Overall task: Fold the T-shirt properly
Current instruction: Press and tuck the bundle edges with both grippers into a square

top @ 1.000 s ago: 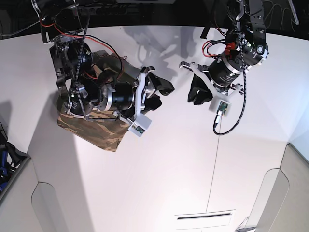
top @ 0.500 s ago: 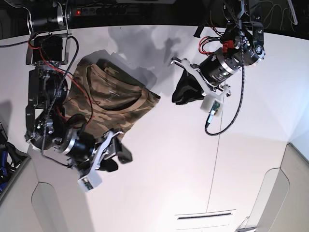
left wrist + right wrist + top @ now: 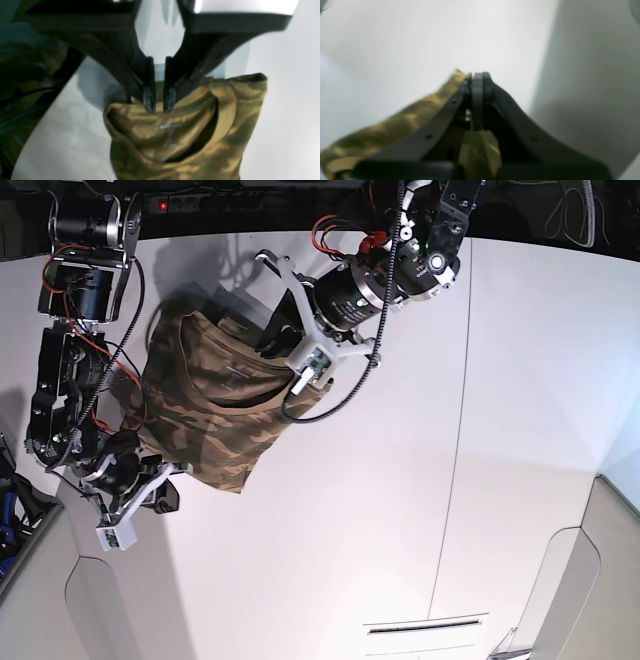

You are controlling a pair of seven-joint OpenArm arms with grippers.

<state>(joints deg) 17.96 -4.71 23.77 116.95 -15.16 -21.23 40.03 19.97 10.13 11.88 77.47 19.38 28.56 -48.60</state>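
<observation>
The camouflage T-shirt [image 3: 215, 415] lies bunched in a folded heap on the white table [image 3: 400, 510], left of centre. In the left wrist view its ribbed collar [image 3: 225, 105] faces the camera, with a small white mark [image 3: 170, 130] inside the neck. My left gripper [image 3: 280, 340] is over the collar end; its jaws [image 3: 158, 106] stand almost together with a thin slit, tips at the collar's back edge. My right gripper [image 3: 168, 485] is at the shirt's lower left edge. In the right wrist view it [image 3: 476, 75] is shut, with a strip of cloth [image 3: 395, 120] running up to its tips.
Both arms reach in from the dark back edge, with red and black cables [image 3: 100, 300] hanging over the shirt's left side. Grey panels sit below the table at the lower left [image 3: 40, 600] and lower right [image 3: 600, 580]. A seam [image 3: 455, 480] runs down the table.
The left arm has swung left from the bare table onto the shirt's collar end. The right gripper moved left to the shirt's lower edge and closed. The shirt lies much as it did before.
</observation>
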